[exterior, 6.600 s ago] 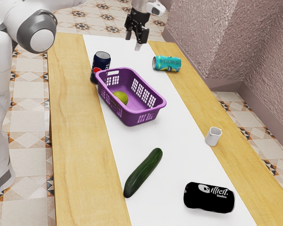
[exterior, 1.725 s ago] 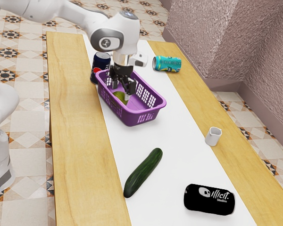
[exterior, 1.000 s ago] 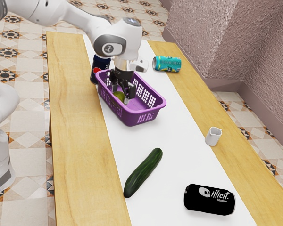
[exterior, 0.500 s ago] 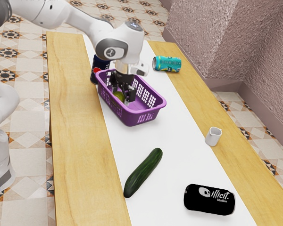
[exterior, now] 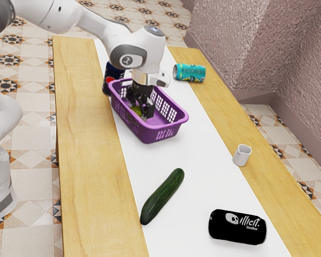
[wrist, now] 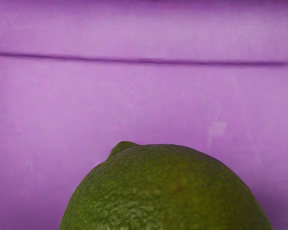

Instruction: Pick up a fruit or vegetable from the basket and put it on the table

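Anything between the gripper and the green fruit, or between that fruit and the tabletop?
Nothing visible stands between the gripper and the green fruit. The walls of the purple basket stand between the fruit and the open table, so it likely needs lifting over the rim.

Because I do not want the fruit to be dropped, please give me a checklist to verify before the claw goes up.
1. Claw down in the basket, at the lime: ok.
2. Claw shut firmly on the lime: cannot tell; the contact is not clear to see.
3. Lime lifted over the basket's rim: not ok, it is below the rim.
4. Basket standing upright on the table: ok.
5. Cucumber away from the basket: ok, it lies apart on the table.
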{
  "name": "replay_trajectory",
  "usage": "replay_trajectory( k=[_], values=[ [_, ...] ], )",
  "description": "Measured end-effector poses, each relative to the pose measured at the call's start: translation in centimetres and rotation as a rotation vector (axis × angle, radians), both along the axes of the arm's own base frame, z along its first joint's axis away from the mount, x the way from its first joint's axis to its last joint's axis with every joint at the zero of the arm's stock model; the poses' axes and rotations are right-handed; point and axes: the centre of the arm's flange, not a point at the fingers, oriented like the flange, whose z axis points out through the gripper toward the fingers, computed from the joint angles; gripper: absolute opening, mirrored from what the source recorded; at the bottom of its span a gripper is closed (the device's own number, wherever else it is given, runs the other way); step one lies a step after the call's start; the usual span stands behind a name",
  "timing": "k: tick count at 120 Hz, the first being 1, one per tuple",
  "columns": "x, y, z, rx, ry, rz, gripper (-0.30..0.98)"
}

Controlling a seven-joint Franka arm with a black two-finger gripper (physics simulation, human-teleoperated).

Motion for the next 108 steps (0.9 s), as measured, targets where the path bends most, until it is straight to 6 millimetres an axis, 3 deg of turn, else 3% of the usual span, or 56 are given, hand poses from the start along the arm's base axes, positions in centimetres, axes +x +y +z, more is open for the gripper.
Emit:
replay_trajectory(
  k=[17,24,34,47,55,70,80,97,102,108],
  values=[
    [0.5,-0.5,1.6,0.013,-0.017,-0.006,0.04],
    [1.0,-1.0,2.8,0.018,-0.03,-0.014,0.06],
    [1.8,-1.7,5.6,0.024,-0.062,-0.024,0.05],
    [2.6,-3.0,11.8,0.021,-0.132,-0.041,0.03],
    [2.8,-6.6,15.9,0.022,-0.175,-0.098,0.06],
    [3.5,-14.2,19.5,0.002,-0.199,-0.214,0.06],
    [6.1,-18.5,20.4,0.02,-0.19,-0.238,0.07],
    [10.3,-23.8,18.5,0.026,-0.138,-0.256,0.07],
    [11.2,-24.3,18.0,0.015,-0.126,-0.253,0.06],
    [12.4,-23.2,17.8,0.004,-0.123,-0.224,0.06]
  ],
)
